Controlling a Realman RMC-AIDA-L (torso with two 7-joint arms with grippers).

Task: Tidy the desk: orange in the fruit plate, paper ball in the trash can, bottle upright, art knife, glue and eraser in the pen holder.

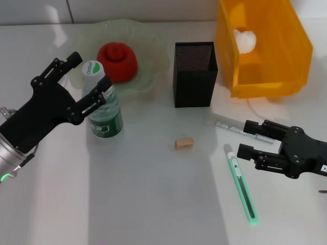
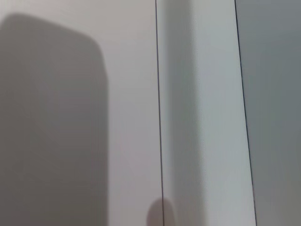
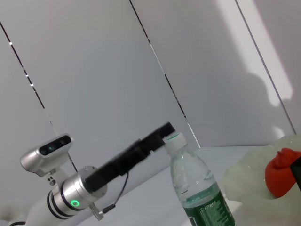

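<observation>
The bottle (image 1: 104, 104) stands upright on the table, also seen as the bottle (image 3: 200, 188) in the right wrist view. My left gripper (image 1: 91, 70) is open, its fingers on either side of the white cap. A red-orange fruit (image 1: 117, 61) lies in the pale green fruit plate (image 1: 148, 48). The white paper ball (image 1: 245, 40) sits inside the yellow bin (image 1: 265, 76). A tan eraser (image 1: 184, 144) lies in front of the black mesh pen holder (image 1: 195, 74). My right gripper (image 1: 244, 138) is open, well above the table between a silvery glue stick (image 1: 232, 126) and the green art knife (image 1: 241, 184).
The left wrist view holds only wall panels and shadow. The right wrist view has my left arm (image 3: 94, 179) reaching to the bottle cap, with the plate (image 3: 249, 183) and the fruit (image 3: 282, 172) beside it. A thin curved shadow falls near the bin.
</observation>
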